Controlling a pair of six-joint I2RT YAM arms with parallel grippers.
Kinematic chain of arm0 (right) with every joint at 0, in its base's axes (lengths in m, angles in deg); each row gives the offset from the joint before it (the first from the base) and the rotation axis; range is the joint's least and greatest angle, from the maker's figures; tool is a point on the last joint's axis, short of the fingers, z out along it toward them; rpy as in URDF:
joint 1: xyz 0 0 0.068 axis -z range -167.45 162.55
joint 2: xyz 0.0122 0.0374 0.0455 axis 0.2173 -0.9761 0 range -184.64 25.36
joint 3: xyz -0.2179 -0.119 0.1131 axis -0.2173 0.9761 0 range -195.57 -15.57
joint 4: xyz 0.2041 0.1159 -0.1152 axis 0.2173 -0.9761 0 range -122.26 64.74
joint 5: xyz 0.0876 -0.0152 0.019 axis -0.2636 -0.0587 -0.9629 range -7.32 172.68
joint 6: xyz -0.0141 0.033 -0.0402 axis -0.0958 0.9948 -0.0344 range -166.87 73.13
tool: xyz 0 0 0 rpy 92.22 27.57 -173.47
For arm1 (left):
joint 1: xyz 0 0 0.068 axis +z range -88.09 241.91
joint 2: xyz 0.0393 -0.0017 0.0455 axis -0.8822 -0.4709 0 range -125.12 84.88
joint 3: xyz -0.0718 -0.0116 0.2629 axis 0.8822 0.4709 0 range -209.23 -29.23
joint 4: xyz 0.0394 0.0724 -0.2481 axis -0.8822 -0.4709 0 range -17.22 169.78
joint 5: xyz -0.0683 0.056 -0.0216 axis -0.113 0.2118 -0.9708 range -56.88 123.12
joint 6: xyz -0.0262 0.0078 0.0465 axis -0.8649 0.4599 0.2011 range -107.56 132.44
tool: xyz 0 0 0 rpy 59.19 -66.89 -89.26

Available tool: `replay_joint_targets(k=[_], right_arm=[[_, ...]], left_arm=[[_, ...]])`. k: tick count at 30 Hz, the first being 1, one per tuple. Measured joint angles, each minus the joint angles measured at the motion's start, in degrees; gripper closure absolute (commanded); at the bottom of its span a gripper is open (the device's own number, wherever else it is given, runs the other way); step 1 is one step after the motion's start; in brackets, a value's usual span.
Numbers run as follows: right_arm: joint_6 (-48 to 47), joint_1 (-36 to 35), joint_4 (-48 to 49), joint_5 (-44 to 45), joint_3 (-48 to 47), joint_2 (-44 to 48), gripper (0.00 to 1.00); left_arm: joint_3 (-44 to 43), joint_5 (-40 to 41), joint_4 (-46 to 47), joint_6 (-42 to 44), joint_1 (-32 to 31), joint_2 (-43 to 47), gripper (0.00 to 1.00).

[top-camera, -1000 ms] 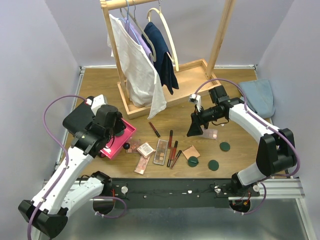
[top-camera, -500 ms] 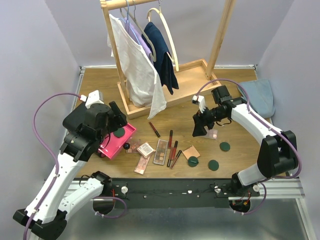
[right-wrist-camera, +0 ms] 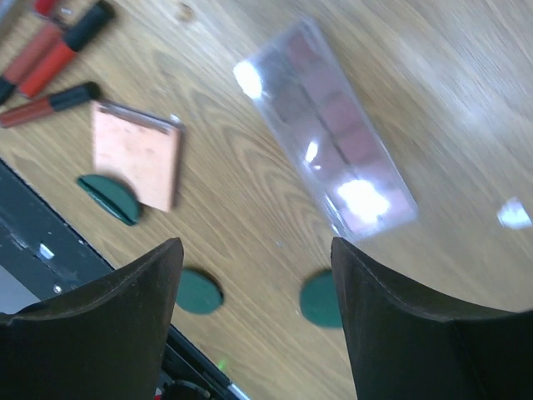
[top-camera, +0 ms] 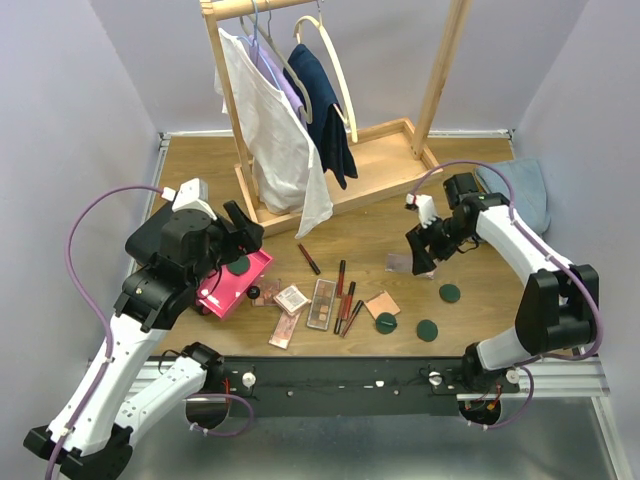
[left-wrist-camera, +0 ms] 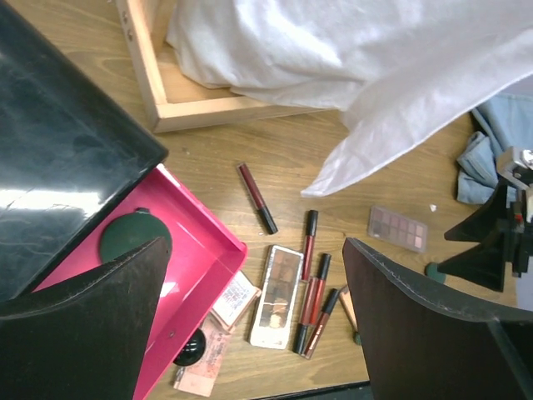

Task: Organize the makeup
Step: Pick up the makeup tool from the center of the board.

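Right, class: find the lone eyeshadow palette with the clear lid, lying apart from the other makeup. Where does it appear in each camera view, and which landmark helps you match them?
Top external: the eyeshadow palette lies right of centre, on the bare wood.
Left wrist: the eyeshadow palette is right of centre.
Right wrist: the eyeshadow palette is upper middle, lying diagonally.
Shared landmark: the dark-red tubes, to its left in all three.

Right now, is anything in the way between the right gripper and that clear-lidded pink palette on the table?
Nothing visible does. The right gripper hangs open over the table, and the palette lies alone just ahead of its fingers. The peach compact and the nearest green disc lie off to the sides, apart from the palette.
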Motion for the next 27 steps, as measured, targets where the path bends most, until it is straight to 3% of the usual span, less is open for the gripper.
replay_joint_targets(k=[13,27], right_arm=[[-3.8,13.4,-6.1,1.4,0.1,-1.9,0.39],[-4.4,15.2,-5.2,8.8,7.9,-4.6,0.47]], left_arm=[[0.0,-5.6,4.3,-0.2,0.0,-0.6,0.05],[0.0,-9.9,5.3,-0.2,0.0,-0.3,0.05]])
